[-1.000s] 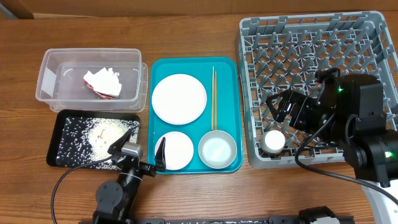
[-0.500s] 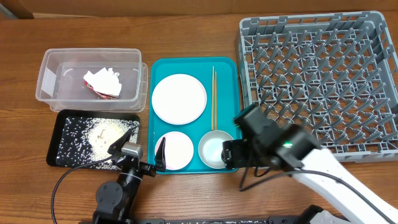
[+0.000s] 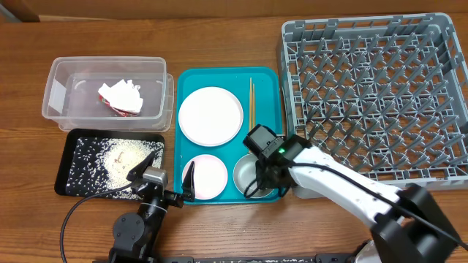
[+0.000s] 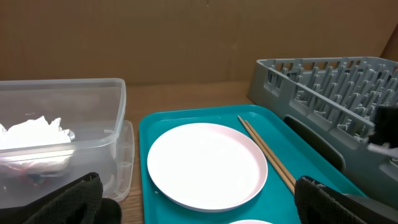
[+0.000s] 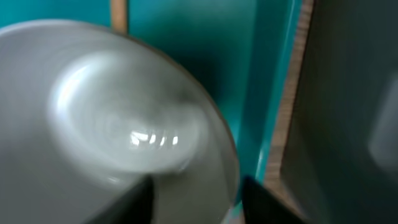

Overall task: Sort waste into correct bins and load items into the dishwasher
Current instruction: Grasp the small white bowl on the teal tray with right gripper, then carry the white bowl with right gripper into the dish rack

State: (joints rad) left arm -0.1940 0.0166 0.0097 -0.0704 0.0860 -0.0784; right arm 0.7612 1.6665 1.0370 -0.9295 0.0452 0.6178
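Observation:
My right gripper [image 3: 267, 179] is down at the steel bowl [image 3: 245, 175] on the teal tray [image 3: 267, 80]. In the blurred right wrist view the gripper [image 5: 196, 186] sits half-closed astride the rim of the bowl [image 5: 124, 124], one finger inside and one outside. My left gripper [image 3: 170, 169] rests wide open at the tray's near left corner and holds nothing [image 4: 199, 208]. A pale plate [image 3: 210, 115] [image 4: 207, 165], a pink bowl [image 3: 207, 175] and chopsticks [image 3: 251, 109] [image 4: 267, 152] lie on the tray. The grey dishwasher rack [image 3: 380, 95] [image 4: 323, 81] stands to the right.
A clear tub [image 3: 66, 80] [image 4: 112, 124] at the back left holds crumpled paper scraps [image 3: 121, 97] [image 4: 34, 140]. In front of it a black tray [image 3: 73, 175] holds rice grains [image 3: 117, 157]. My right arm crosses the rack's near left corner.
My right arm has swung left from the rack's near left corner to the teal tray, and its jaws have narrowed over the steel bowl. The left arm has not moved.

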